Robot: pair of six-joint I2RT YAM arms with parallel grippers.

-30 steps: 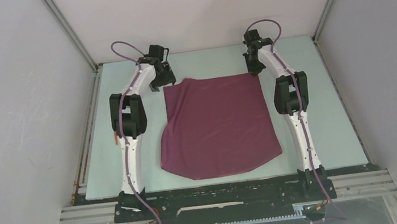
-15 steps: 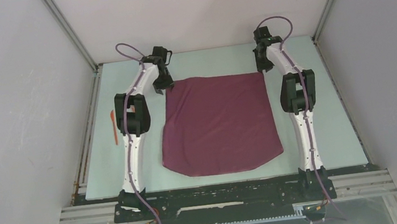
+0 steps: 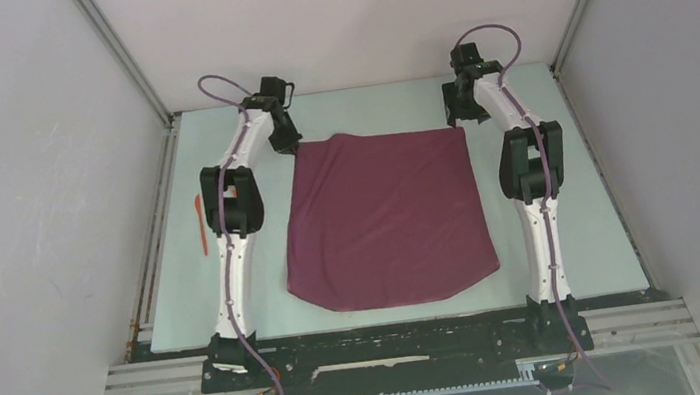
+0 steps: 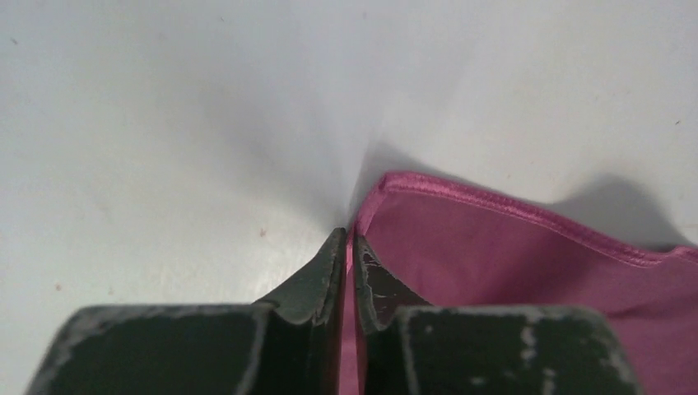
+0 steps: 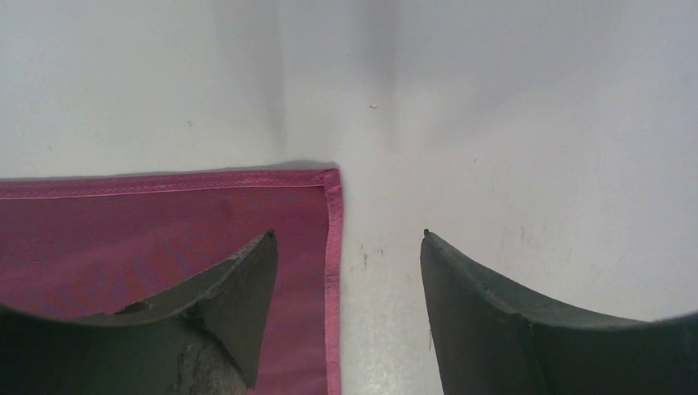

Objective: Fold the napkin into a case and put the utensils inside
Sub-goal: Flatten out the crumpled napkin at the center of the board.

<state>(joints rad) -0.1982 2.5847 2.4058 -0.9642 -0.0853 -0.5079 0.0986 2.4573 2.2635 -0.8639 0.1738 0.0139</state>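
Observation:
The maroon napkin (image 3: 384, 218) lies spread as one open sheet in the middle of the table; no case is in view. My left gripper (image 3: 290, 145) is at its far left corner, which rises slightly. In the left wrist view the jaws (image 4: 349, 240) are shut on the napkin's (image 4: 510, 263) pink hem. My right gripper (image 3: 458, 114) hangs open over the far right corner. In the right wrist view its fingertips (image 5: 346, 239) straddle the flat hem of the napkin (image 5: 165, 230) without touching it. One thin orange utensil (image 3: 200, 226) lies on the table left of my left arm.
Pale table surface (image 3: 588, 198) borders the napkin on all sides. Grey walls with metal frame rails (image 3: 131, 73) enclose the table on the left, back and right. Both arm bases sit at the near edge.
My right gripper has opened and let go of the far right corner, which now lies flat. My left gripper has closed on the far left corner. The far edge has been drawn straighter.

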